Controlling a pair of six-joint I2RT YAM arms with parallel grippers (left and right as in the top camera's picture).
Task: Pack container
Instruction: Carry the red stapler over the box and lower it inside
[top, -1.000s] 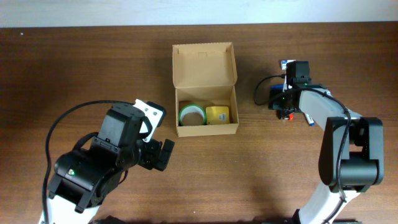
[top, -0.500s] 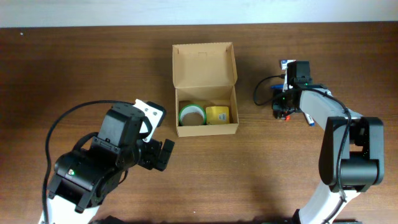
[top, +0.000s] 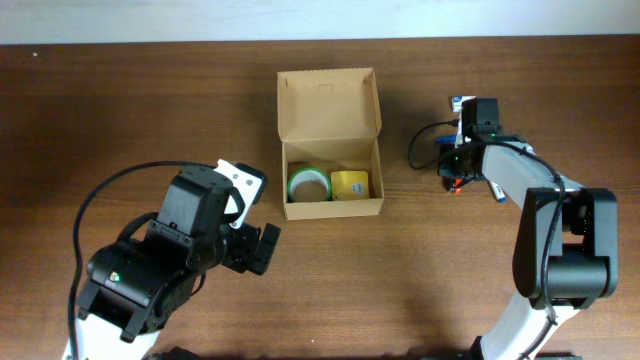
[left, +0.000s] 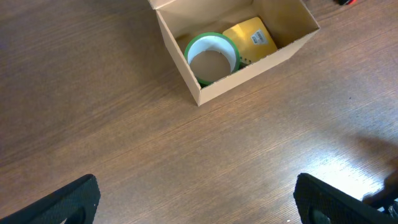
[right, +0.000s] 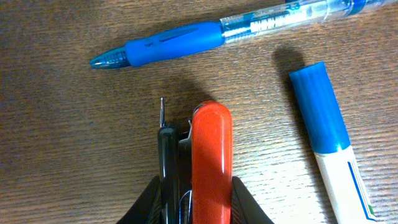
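Bench (top: 150, 100): dark brown wood grain that fills nearly the whole overhead view. A pale strip runs along the top edge of that view, beyond the bench.

Container (top: 335, 208): stands upper centre of the overhead view. It is open, with its lid flap (top: 328, 100) laid back toward the top of the frame. It is apart from both arms. The left end effector (left: 199, 202) sits below and to the left of it. The right end effector (right: 198, 202) sits to its right at about the same height in the frame.

Left end effector: jaws spread wide, at the two lower corners of the left wrist view. They hold nothing and touch nothing, with bare bench between them.

Right end effector: jaws drawn in against both sides of a small red and black stapler (right: 210, 155). The stapler lies flat on the bench.

Contents of the container: a green tape roll (left: 211, 37) in the left half, and a yellow block (left: 252, 37) with a white label just beside it in the right half.

Loose items near the stapler, neither touching it: a blue pen (right: 186, 40) lies across the top of the right wrist view. A white stick with a blue cap (right: 323, 118) lies at the right of that view.
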